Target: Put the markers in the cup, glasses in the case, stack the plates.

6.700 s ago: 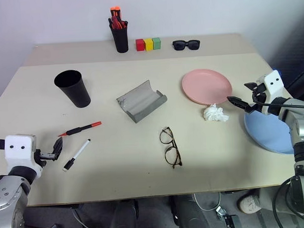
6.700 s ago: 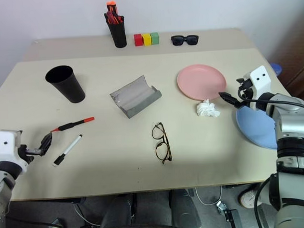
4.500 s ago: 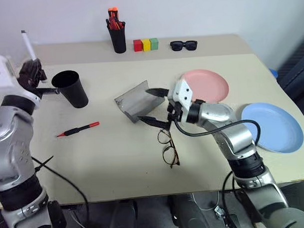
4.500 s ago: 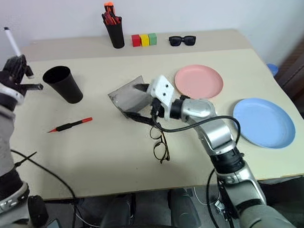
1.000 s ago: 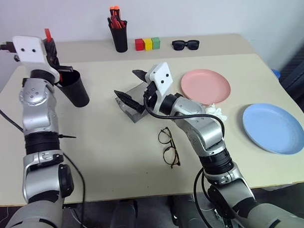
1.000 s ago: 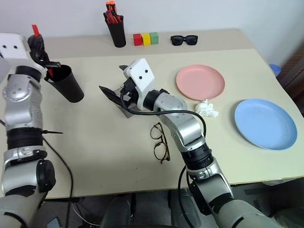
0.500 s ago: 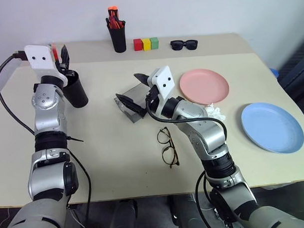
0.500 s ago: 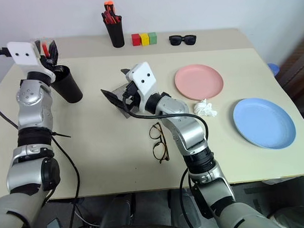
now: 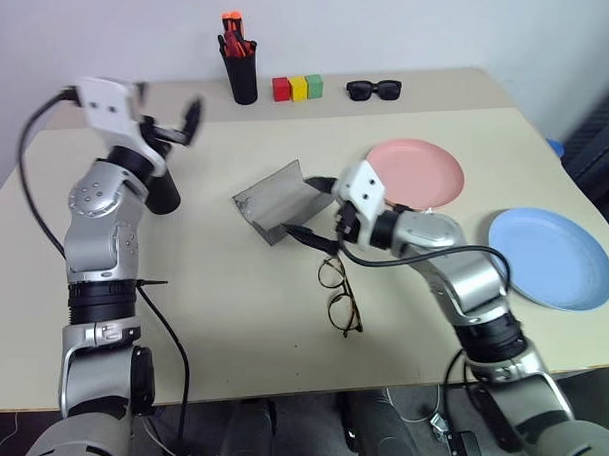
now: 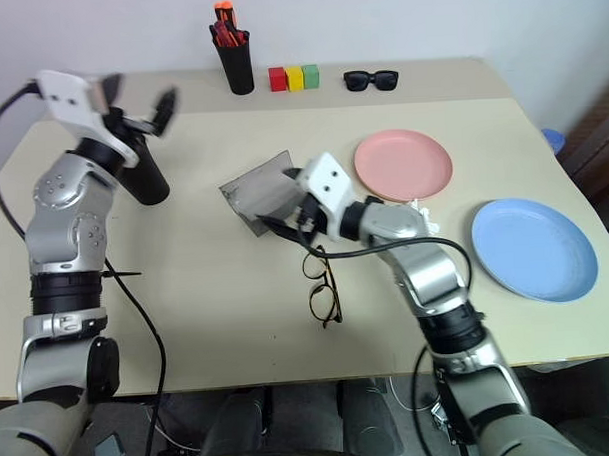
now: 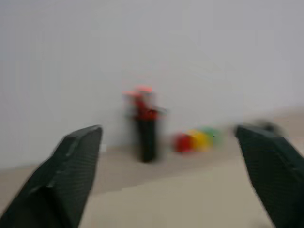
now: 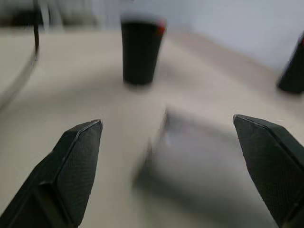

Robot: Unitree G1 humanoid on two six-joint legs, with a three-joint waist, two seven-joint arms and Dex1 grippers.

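My left gripper (image 9: pixel 168 105) is open and empty, raised just right of the black cup (image 9: pixel 164 193), which my left arm partly hides. In the right wrist view a red marker tip (image 12: pixel 161 26) shows at the cup's (image 12: pixel 137 52) rim. The grey case (image 9: pixel 277 200) lies open at mid-table. My right gripper (image 9: pixel 314 210) is open at the case's right end, just beyond the wire-frame glasses (image 9: pixel 339 295), touching neither. The pink plate (image 9: pixel 415 172) and the light blue plate (image 9: pixel 551 254) lie apart on the right.
A black pen pot (image 9: pixel 241 70) with red-orange pens, three coloured blocks (image 9: pixel 298 86) and black sunglasses (image 9: pixel 373 88) line the table's back edge. A bit of white tissue (image 10: pixel 424 216) peeks out behind my right arm. A cable hangs off my left arm.
My left gripper has opened and swung right from over the cup; the red-capped marker has left it. My right gripper has moved right from over the case towards the glasses.
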